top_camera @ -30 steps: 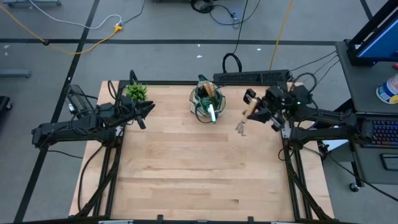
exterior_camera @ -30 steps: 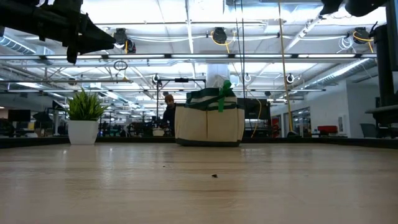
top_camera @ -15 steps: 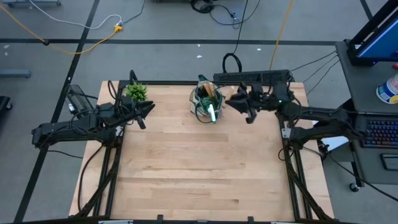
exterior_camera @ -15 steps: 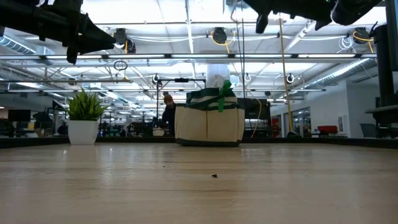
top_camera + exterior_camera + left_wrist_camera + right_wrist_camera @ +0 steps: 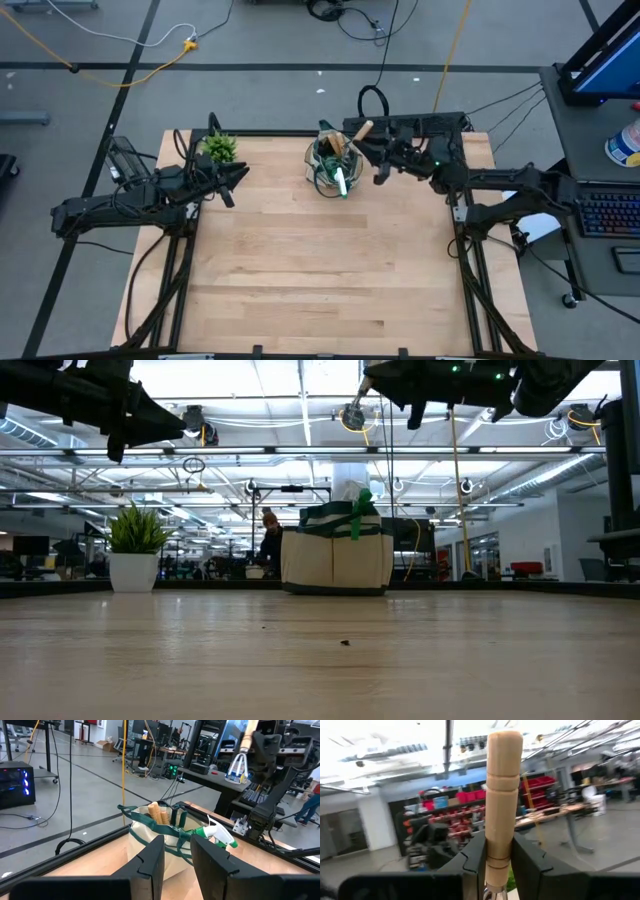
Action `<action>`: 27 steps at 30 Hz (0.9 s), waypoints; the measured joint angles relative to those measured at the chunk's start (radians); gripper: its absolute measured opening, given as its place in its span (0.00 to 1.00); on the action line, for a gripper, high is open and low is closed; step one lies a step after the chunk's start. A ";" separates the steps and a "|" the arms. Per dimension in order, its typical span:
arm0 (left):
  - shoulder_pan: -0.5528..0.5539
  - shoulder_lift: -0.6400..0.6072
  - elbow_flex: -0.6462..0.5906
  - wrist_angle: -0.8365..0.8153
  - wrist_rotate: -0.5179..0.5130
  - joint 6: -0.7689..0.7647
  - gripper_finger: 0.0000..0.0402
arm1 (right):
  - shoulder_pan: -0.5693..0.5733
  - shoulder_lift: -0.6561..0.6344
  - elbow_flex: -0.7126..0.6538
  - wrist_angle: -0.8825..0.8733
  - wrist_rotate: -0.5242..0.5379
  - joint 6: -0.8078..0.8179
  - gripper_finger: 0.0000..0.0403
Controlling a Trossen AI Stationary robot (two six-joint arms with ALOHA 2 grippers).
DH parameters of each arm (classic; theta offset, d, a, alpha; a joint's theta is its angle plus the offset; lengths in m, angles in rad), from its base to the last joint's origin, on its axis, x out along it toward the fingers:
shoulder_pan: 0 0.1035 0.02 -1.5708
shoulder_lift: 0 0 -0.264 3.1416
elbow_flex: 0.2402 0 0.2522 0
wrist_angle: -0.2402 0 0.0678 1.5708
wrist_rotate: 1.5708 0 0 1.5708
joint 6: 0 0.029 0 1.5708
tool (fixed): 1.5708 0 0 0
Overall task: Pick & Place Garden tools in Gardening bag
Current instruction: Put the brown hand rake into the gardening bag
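Now swung across to 3 o'clock of the bag point(image 5: 334, 165), right gripper point(image 5: 372, 150) clamping a wooden-handled tool point(image 5: 361, 130) high above the rim; ready for lowering in. Left gripper point(image 5: 238, 176) idle at 9 o'clock, nearly closed, empty.

The gardening bag point(image 5: 333, 163) stands at the bench's point(image 5: 320, 280) far edge — potted plant point(image 5: 218, 148) to its left, spray bottle point(image 5: 341, 182) inside, right hand point(image 5: 368, 140) just right of it.
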State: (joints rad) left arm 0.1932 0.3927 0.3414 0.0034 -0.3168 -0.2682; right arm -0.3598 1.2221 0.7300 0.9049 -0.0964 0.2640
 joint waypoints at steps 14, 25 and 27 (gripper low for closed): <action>0.000 0.000 0.000 0.000 0.000 0.001 0.25 | -0.057 0.254 0.194 0.027 0.018 -0.193 0.15; 0.000 0.000 0.000 -0.001 0.000 0.003 0.25 | -0.087 0.422 0.259 0.024 0.018 -0.198 0.15; 0.000 0.000 0.000 -0.001 0.000 0.003 0.25 | -0.087 0.446 0.259 0.026 0.018 -0.198 0.15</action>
State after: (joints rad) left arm 0.1929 0.3927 0.3413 0.0020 -0.3168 -0.2653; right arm -0.4467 1.6678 0.9886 0.9310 -0.0780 0.0658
